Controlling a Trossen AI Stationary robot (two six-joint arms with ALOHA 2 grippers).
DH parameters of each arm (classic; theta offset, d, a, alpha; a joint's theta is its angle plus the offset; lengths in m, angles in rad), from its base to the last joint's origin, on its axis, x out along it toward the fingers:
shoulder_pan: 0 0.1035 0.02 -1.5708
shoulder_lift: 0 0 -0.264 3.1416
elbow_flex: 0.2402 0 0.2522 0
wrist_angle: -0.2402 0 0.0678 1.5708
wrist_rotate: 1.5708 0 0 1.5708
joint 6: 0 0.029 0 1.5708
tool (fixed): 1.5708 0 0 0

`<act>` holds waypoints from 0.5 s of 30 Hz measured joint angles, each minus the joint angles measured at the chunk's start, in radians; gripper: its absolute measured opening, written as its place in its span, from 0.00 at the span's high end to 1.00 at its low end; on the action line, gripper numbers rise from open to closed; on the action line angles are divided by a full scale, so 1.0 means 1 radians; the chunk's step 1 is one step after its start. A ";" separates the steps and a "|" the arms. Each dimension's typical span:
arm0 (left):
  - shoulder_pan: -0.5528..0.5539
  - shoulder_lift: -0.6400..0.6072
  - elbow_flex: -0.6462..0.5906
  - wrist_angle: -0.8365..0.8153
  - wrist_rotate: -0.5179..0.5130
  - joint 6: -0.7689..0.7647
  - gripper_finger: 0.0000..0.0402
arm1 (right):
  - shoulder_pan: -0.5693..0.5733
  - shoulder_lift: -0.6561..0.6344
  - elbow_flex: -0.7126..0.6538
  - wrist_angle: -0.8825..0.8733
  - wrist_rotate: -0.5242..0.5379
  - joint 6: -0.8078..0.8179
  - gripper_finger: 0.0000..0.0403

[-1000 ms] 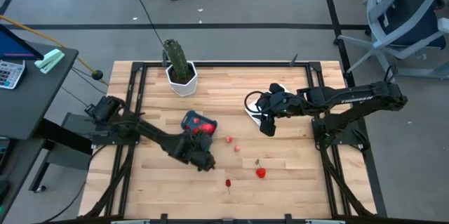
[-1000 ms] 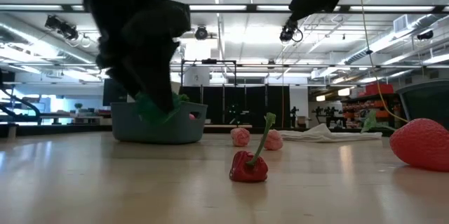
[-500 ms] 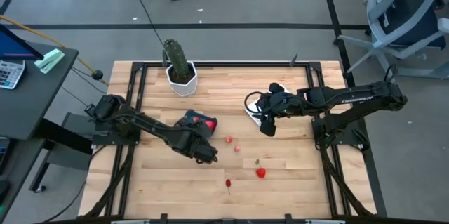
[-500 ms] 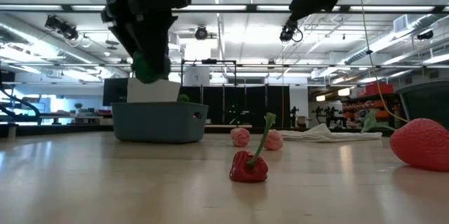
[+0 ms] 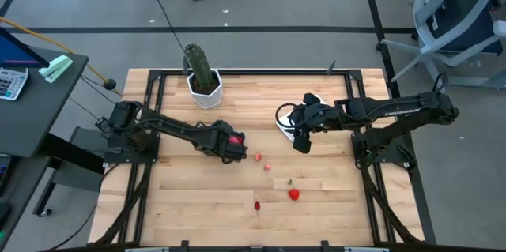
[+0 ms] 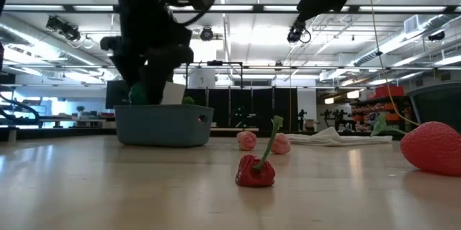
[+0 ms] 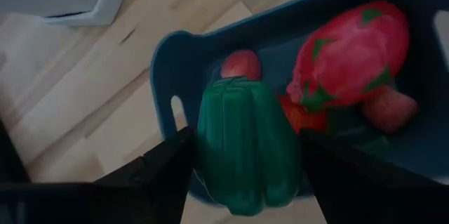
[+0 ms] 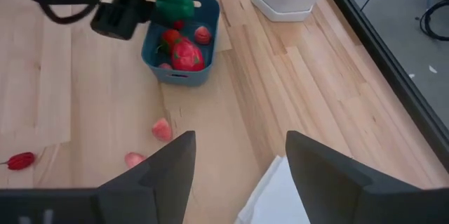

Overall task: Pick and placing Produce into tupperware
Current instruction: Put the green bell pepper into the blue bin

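My left gripper [image 7: 247, 147] is shut on a green toy pepper [image 7: 245, 122] and hangs over the teal container [image 7: 165, 62], which rests on its flat bottom. In the high view this gripper [image 5: 230, 149] is over the container's [image 5: 215, 135] left end. Inside lie a pink-red dragon fruit [image 7: 351, 52] and small red pieces [image 7: 240, 64]. Two pink pieces [image 5: 258, 156] [image 5: 267, 167], a strawberry [image 5: 294, 194] and a red chili [image 5: 258, 204] lie on the table. My right gripper [image 8: 238, 175] is open and waits over a white item [image 5: 286, 122]. My left gripper pinches the green pepper by its two opposite sides [image 7: 210, 147] between its fingers [image 7: 168, 164], coming from above and pointing down. The pepper is lifted clear and sits above the container's rim [image 8: 179, 41], as the right wrist view shows [image 8: 174, 3].
A tall green cactus [image 5: 199, 64] in a white pot [image 5: 206, 92] stands just beyond the container toward the far edge. The white item lies right of centre under my right arm. Bare wood stretches along the near side, around the loose chili [image 6: 256, 171] and strawberry [image 6: 436, 147].
My left gripper, shut on the green pepper, has risen a little and moved toward the far edge, from in front of the container to over it. The pepper has moved with it. The loose pieces have stayed put.
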 joint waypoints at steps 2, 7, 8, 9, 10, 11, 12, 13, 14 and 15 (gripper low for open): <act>0.015 0.000 -0.012 0.019 0.003 0.017 0.36 | 0.000 0.000 0.000 0.000 0.000 -0.003 0.43; 0.047 0.000 -0.054 0.090 0.075 0.038 0.37 | 0.000 0.000 0.000 -0.001 0.000 -0.017 0.43; 0.053 0.000 -0.062 0.099 0.081 0.044 0.36 | 0.000 0.000 0.000 -0.001 0.000 -0.017 0.43; 0.057 0.000 -0.071 0.106 0.081 0.045 0.36 | 0.000 0.000 0.000 -0.001 0.000 -0.017 0.43; 0.061 -0.002 -0.079 0.112 0.081 0.048 0.35 | 0.000 0.000 0.000 -0.001 0.000 -0.018 0.43; 0.065 -0.002 -0.082 0.115 0.082 0.050 0.34 | 0.000 0.000 0.000 -0.001 0.000 -0.018 0.43; 0.067 -0.001 -0.084 0.115 0.089 0.050 0.34 | 0.000 0.000 0.000 -0.001 0.000 -0.018 0.43; 0.067 0.002 -0.085 0.112 0.092 0.050 0.33 | 0.000 0.000 0.000 -0.001 0.000 -0.018 0.43; 0.068 0.002 -0.085 0.113 0.092 0.051 0.33 | 0.000 0.000 0.000 -0.001 0.000 -0.018 0.43; 0.067 0.001 -0.082 0.114 0.091 0.051 0.33 | 0.000 0.000 0.000 -0.001 0.000 -0.018 0.43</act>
